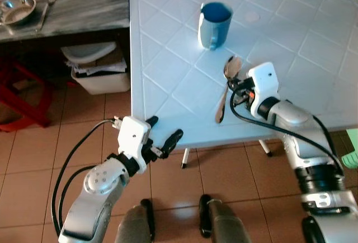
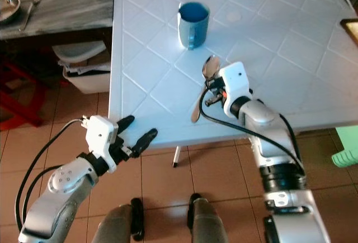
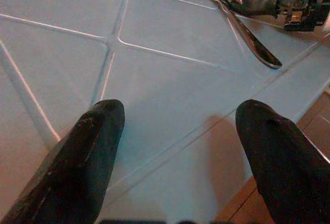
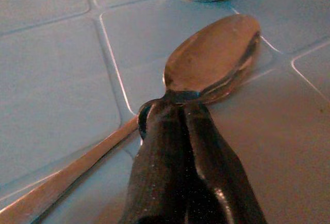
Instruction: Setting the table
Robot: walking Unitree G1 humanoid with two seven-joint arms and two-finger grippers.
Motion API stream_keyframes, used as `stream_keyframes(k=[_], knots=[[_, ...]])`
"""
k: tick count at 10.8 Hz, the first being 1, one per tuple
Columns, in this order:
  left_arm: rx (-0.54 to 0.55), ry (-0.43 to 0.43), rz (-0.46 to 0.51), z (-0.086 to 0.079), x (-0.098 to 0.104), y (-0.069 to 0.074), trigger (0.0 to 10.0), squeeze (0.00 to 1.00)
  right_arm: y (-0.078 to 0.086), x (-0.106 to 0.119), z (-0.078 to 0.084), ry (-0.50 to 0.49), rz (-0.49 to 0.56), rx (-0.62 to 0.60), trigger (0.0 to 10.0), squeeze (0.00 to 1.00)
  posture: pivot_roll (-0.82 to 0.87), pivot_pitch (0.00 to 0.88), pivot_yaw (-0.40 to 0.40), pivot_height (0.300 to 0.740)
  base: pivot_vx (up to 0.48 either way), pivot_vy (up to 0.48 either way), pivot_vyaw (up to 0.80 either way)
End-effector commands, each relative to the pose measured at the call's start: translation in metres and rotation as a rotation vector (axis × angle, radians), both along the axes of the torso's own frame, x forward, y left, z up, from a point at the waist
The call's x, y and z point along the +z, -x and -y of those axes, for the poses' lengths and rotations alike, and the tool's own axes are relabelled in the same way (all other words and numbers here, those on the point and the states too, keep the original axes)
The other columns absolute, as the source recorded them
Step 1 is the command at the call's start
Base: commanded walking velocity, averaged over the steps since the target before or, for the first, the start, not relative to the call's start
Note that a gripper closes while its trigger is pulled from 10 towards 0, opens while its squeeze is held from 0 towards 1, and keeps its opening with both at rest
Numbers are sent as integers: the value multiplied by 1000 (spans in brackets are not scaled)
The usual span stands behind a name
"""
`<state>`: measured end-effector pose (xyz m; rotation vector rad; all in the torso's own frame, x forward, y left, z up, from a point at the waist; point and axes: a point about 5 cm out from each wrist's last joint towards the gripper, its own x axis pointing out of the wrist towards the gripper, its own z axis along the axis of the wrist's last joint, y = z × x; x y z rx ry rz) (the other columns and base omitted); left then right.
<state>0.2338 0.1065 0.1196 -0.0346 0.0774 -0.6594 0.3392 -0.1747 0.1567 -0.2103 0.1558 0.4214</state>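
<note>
From my head cameras I see the white table (image 1: 168,58) with a blue mug (image 1: 215,25) standing on it and a spoon (image 1: 226,89) lying just in front of the mug, bowl toward the mug, handle toward the near edge. My right gripper (image 1: 236,84) sits on the spoon's neck. My left gripper (image 1: 166,135) hovers at the table's near left corner, fingertips over the tabletop, fingers spread wide and holding nothing. On the wooden table (image 1: 78,3) at the far left lie a metal bowl (image 1: 17,8) and a fork (image 1: 47,8).

My left wrist camera looks between my two parted fingers (image 3: 82,157) across the tabletop to the spoon's handle end.

My right wrist camera shows my fingers (image 4: 175,167) pressed together at the neck, right below the spoon's bowl; they look closed on it, the handle running away to one side.

The grip sits far from the handle's weight, so if I lift, the spoon may pivot or slip out. A forward nudge could knock the mug.
</note>
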Motion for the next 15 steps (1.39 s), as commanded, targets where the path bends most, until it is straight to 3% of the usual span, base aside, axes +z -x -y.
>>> stream_keyframes(k=[1,4,7,11,12,13,15], knots=[[1,-18,-5,-1,-2,2,10000,0,9,-42,6,2,-198,-64,10000,1000,-5,287,79,740,0,0,0],[-2,-22,-4,-2,-1,2,10000,0,-5,-16,-29,-152,-177,-92,10000,1000,5,286,80,740,0,0,0],[-4,-23,-4,-2,-1,3,10000,0,3,-3,-58,-233,-188,-60,10000,1000,5,286,77,740,0,0,0],[-12,-24,-6,-2,-1,3,10000,0,11,18,-78,-310,-170,-65,10000,1000,2,288,77,740,0,0,0],[-14,-24,-8,-1,-2,3,10000,0,11,18,-80,-295,-172,-66,10000,718,-1,288,78,740,0,0,0],[-19,-23,-10,0,-2,4,10000,0,8,16,-82,-255,-166,-91,10000,0,-1,288,78,740,0,0,0],[-29,-27,-12,2,-3,3,10000,0,1,7,-97,-270,-249,-100,10000,0,-3,289,77,740,0,0,0]])
